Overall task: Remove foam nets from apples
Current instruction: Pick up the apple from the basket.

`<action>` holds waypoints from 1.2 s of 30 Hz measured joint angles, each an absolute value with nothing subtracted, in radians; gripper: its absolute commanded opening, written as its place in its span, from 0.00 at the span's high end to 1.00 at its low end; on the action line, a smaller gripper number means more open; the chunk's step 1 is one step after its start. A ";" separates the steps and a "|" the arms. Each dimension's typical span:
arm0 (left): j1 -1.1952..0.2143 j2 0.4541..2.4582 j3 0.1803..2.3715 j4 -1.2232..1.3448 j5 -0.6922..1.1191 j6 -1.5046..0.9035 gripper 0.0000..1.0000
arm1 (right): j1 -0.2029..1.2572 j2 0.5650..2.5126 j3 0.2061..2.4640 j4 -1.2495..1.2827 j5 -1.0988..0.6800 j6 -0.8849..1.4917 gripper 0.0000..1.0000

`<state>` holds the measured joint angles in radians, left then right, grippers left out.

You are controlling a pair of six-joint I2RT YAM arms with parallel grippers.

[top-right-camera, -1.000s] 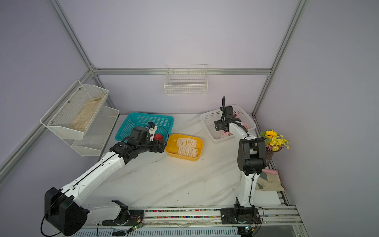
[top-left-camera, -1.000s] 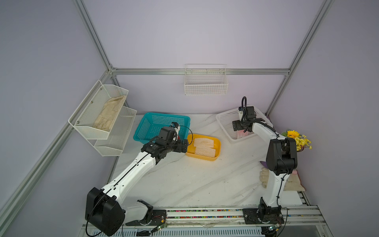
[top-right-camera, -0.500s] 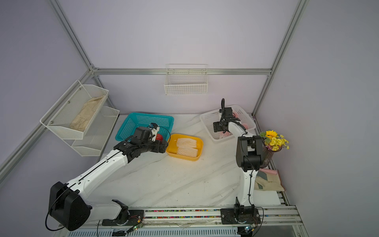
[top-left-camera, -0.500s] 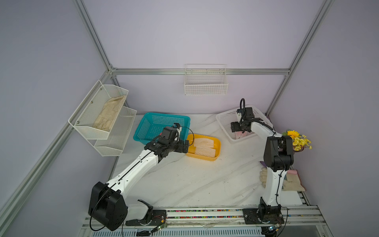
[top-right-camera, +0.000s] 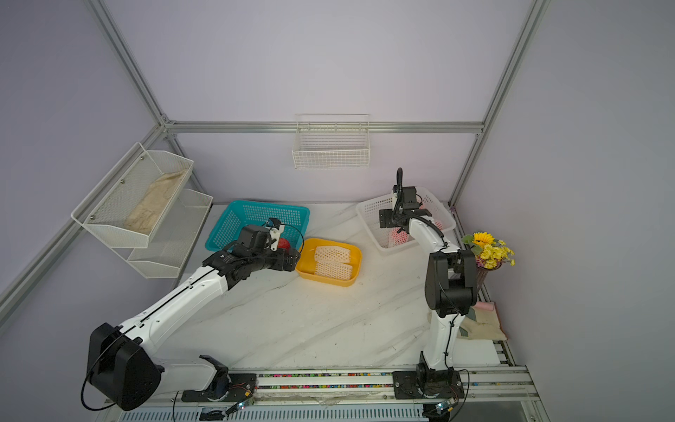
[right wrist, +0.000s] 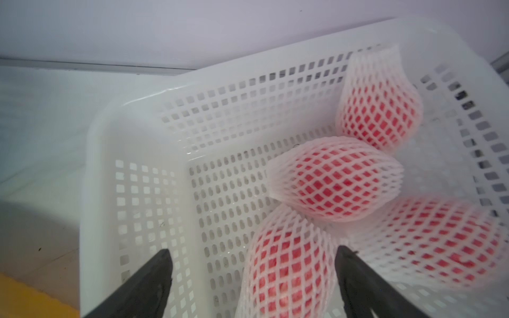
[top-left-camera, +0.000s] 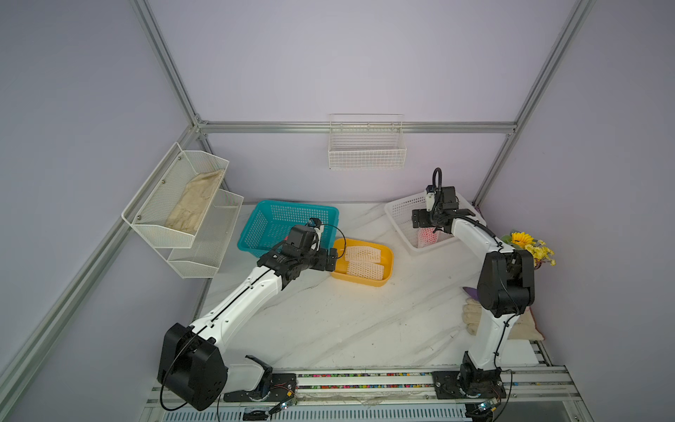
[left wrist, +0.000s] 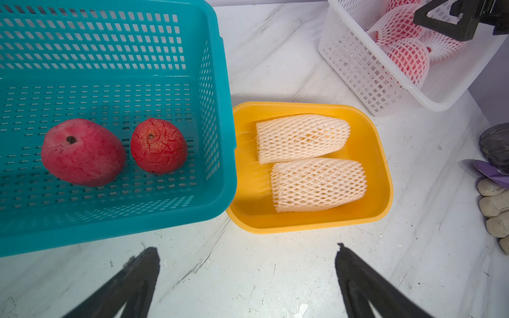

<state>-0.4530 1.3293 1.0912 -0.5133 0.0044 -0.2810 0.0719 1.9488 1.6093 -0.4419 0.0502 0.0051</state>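
Several apples in white foam nets (right wrist: 336,179) lie in the white basket (right wrist: 137,192), showing pink in both top views (top-left-camera: 428,237) (top-right-camera: 397,236). My right gripper (right wrist: 253,251) hangs open over the netted apples in that basket, with nothing between its fingers. Two bare red apples (left wrist: 82,151) (left wrist: 159,149) sit in the teal basket (left wrist: 220,110). Two empty foam nets (left wrist: 301,137) (left wrist: 318,184) lie flat in the yellow tray (left wrist: 377,154). My left gripper (left wrist: 248,250) is open and empty above the table, just short of the tray and the teal basket.
A two-tier white mesh shelf (top-left-camera: 182,204) holding a cloth is fixed to the left wall. A wire basket (top-left-camera: 367,146) hangs on the back wall. A vase of yellow flowers (top-left-camera: 529,248) and pale gloves (left wrist: 493,203) sit at the right edge.
My right gripper has shifted slightly and risen a little higher in the white basket, over the netted apples. The left gripper has stayed open in almost the same place.
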 measured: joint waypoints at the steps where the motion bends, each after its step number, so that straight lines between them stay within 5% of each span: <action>1: -0.453 1.330 1.091 -0.513 0.005 -0.282 0.00 | 0.070 1.949 1.614 -0.458 0.070 0.027 0.06; 18: -0.453 1.341 1.066 -0.505 0.012 -0.297 0.00 | 0.037 2.196 1.811 -0.709 0.096 0.268 0.07; 36: -0.453 1.357 1.062 -0.493 0.014 -0.296 0.00 | 0.033 2.314 1.930 -0.868 0.047 0.264 0.15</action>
<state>-0.4530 1.3571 1.0618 -0.4927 0.0135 -0.2962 0.0326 2.3142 1.9305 -0.8684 0.0471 0.2642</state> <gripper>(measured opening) 0.997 0.862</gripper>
